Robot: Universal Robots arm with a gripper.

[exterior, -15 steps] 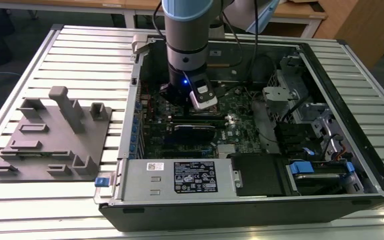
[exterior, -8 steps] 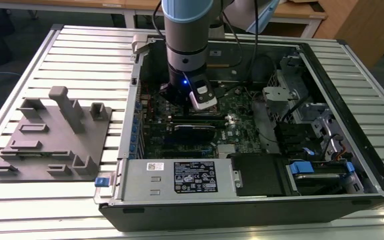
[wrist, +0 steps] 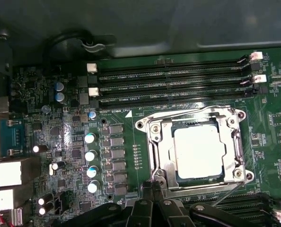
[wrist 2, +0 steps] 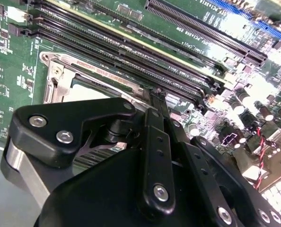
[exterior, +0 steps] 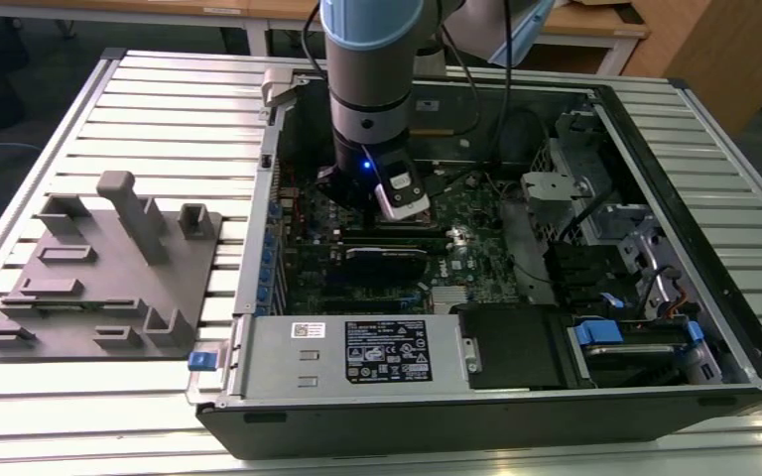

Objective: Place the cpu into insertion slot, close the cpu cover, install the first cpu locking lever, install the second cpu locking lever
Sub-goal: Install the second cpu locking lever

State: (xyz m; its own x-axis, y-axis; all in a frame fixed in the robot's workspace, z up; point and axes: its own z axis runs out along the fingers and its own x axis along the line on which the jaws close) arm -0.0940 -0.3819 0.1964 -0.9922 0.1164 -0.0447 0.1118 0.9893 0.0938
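Note:
In the first wrist view the cpu [wrist: 198, 151], a dull silver square, lies flat in the insertion slot [wrist: 145, 126]. The cpu cover [wrist: 163, 146], a silvery frame with a window, lies down over it. One thin wire locking lever [wrist: 192, 112] runs along one side of the socket, and another [wrist: 224, 192] slants at the opposite side. My gripper [wrist: 152, 183] has its black fingers drawn together at the socket's edge; I cannot tell whether they pinch a lever. In the second wrist view the gripper [wrist 2: 158, 98] meets beside the socket frame [wrist 2: 53, 78]. In the exterior view the gripper [exterior: 399, 205] is low inside the computer case.
Long black memory slots [wrist: 173, 80] run beside the socket, and a row of capacitors [wrist: 91, 156] stands on the board. The case walls [exterior: 646, 178] close in the board, with a power supply [exterior: 354, 352] in front. A grey fixture [exterior: 103, 268] sits on the table at the exterior view's left.

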